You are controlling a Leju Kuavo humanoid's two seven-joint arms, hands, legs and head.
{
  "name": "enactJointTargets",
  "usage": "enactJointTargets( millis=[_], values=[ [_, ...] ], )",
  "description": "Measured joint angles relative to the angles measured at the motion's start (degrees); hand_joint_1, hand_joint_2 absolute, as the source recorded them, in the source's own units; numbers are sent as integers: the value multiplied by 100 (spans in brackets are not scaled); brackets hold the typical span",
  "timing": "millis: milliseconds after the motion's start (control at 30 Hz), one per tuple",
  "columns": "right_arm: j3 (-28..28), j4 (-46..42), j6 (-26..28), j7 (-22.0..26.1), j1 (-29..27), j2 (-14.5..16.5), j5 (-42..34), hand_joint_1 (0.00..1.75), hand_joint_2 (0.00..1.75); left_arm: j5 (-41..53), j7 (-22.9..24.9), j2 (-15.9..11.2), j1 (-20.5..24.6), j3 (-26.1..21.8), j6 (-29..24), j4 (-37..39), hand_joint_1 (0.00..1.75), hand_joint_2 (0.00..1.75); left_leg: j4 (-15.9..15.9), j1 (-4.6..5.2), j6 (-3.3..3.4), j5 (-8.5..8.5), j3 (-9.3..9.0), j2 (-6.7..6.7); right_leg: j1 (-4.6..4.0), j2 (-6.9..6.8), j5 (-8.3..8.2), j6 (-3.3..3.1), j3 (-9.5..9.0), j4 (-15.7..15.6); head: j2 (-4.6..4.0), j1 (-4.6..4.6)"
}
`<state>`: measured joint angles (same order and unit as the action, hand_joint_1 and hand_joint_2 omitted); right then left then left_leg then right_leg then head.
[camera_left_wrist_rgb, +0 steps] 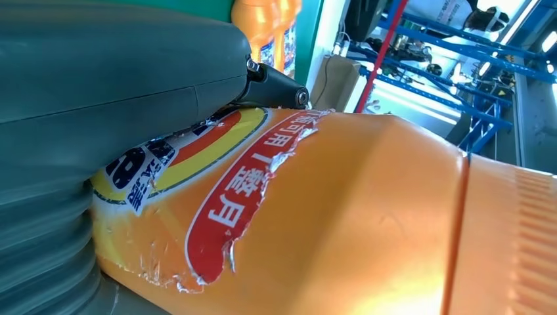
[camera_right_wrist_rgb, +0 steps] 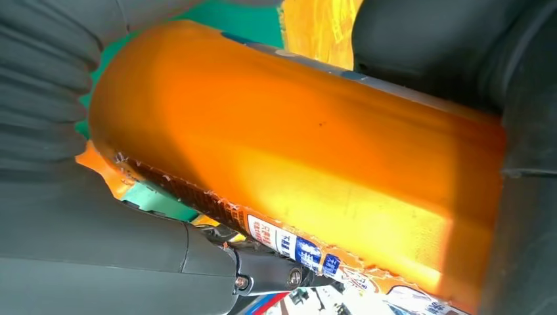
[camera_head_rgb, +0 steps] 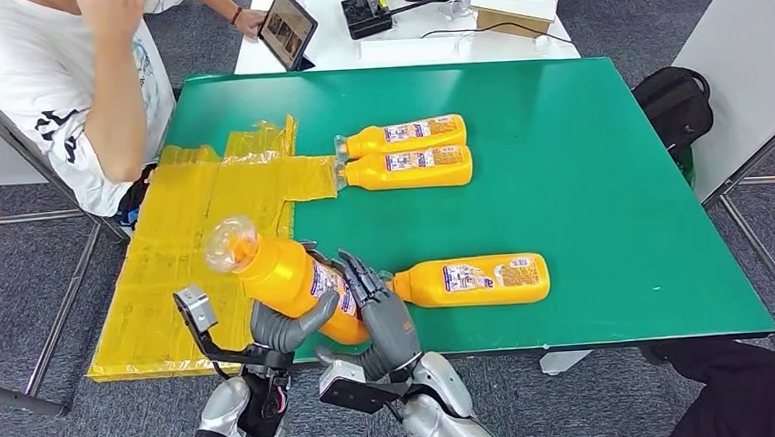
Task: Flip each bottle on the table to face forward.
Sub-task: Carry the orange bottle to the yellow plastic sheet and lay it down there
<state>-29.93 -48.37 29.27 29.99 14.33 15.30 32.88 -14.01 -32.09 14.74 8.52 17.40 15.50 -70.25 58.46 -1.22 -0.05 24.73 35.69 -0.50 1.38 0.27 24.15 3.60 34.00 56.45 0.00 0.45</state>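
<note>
Left hand grips one orange bottle (camera_head_rgb: 292,279) at near table edge: left hand (camera_head_rgb: 281,329) cups underside, right hand (camera_head_rgb: 384,314) is open at label side. Bottle raised, clear cap tilted up-left (likely mid-turn). Just beyond right hand, second bottle (camera_head_rgb: 477,280) lies flat on green table (camera_head_rgb: 581,168). Farther back, two more bottles (camera_head_rgb: 408,152) lie side by side, touching. Four bottles total. Yellow plastic sheet (camera_head_rgb: 180,249) covers table's left part; person (camera_head_rgb: 66,85) sits beyond.

Head view high, facing down; wrist views close on bottle (camera_head_rgb: 292,282).
</note>
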Motion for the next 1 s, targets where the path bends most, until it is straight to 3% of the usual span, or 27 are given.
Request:
enactJointTargets(
  millis=[300, 500, 667, 833, 900, 1000],
  values=[
    [69, -455, 366, 177, -286, 33, -299, 0, 0, 530, -51, 50, 206, -27, -964, -99, 175, 175, 0, 0, 0, 0, 0, -1, 0, 1, 0, 0, -1, 1, 0, 4],
    [163, -1263, 428, 411, -479, 4, -761, 0, 0, 1047, -201, 5, 648, -459, -2341, 167, 175, 175, 0, -1, -1, -2, -1, 1, -1, 6, -3, -1, -3, 3, 0, 3],
    [286, -1798, 588, 674, -503, -2, -1244, 0, 0, 2361, -355, -241, 1018, -984, -3631, 430, 175, 175, 0, -4, -8, -8, -4, -2, -2, 8, -3, -2, -4, 4, 0, 1],
    [356, -2116, 603, 726, -537, -6, -1344, 0, 0, 2746, -371, -388, 1277, -1241, -3865, 681, 175, 175, 0, -3, -8, -7, -2, 0, -1, 9, -3, -2, -5, 4, 0, 2],
    [380, -2185, 633, 756, -554, -5, -1432, 0, 0, 3307, -217, -440, 1365, -1271, -4310, 798, 175, 175, 0, -3, -8, -7, -1, -1, -1, 8, -3, -2, -4, 3, 0, 3],
    [434, -2327, 700, 785, -566, -4, -1661, 0, 0, 5060, 370, -643, 1684, -1287, -5234, 1237, 175, 175, 0, -3, -8, -8, -2, 0, -2, 9, -3, -2, -4, 4, 0, 3]
  ],
)
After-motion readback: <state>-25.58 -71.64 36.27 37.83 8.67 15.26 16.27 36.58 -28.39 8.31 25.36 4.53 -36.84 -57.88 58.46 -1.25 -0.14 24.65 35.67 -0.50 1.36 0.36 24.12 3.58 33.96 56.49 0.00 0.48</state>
